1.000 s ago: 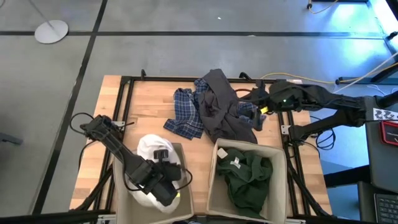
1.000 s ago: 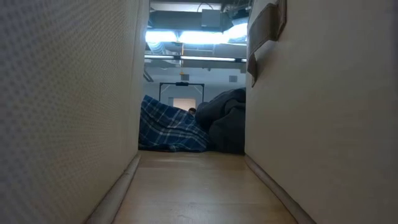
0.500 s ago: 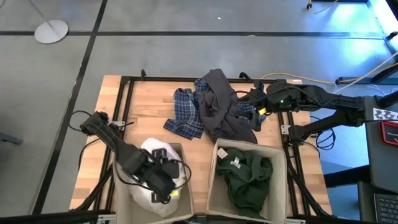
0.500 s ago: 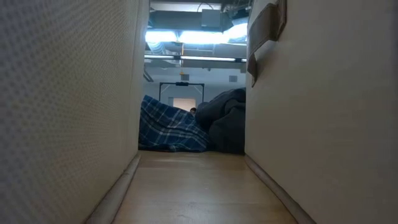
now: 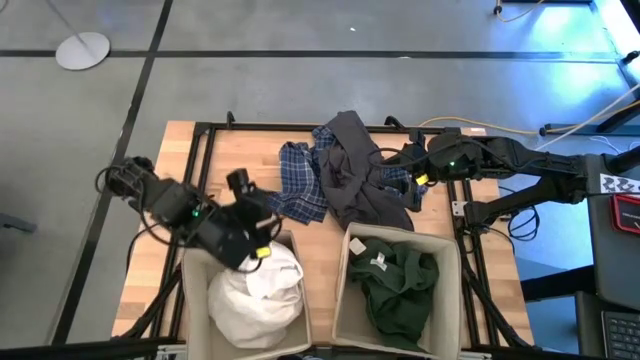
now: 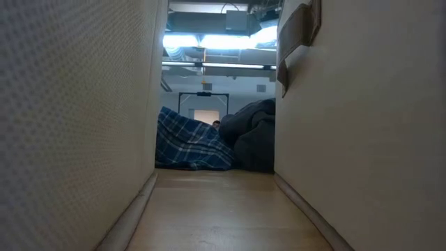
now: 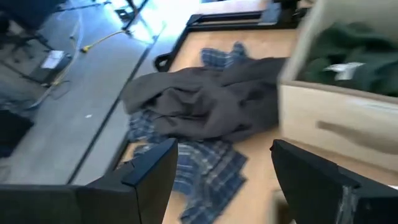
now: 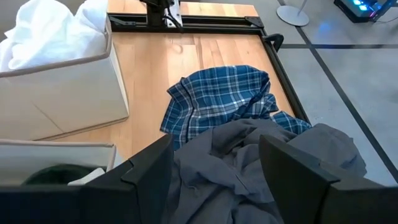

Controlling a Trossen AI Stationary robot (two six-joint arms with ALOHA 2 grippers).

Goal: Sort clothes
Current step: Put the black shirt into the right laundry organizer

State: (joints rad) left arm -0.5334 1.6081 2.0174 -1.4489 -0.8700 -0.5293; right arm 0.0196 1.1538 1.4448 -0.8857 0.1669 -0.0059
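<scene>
The white garment (image 5: 258,292) lies heaped in the left beige box (image 5: 196,300). The dark green garment (image 5: 400,285) lies in the right beige box (image 5: 352,300). The dark grey garment (image 5: 350,170) lies on the table at the far middle, draped partly over the blue-and-white plaid shirt (image 5: 298,190). Both show in the low view, the plaid (image 6: 189,145) and the grey (image 6: 254,136). My left gripper (image 7: 224,155) is open and empty above the left box's far edge (image 5: 252,205), facing the pile. My right gripper (image 8: 214,149) is open and empty over the grey garment's right side (image 5: 408,168).
The two boxes stand side by side at the table's near edge with a narrow lane of bare wood (image 6: 216,209) between them. Black frame rails (image 5: 200,130) run along the table's edges. Bare wood (image 5: 230,160) lies left of the pile.
My left gripper has risen out of the left box and gone toward the table's far edge, turning toward the pile. The white garment has stayed behind in the box and now shows uncovered. My right gripper has kept still.
</scene>
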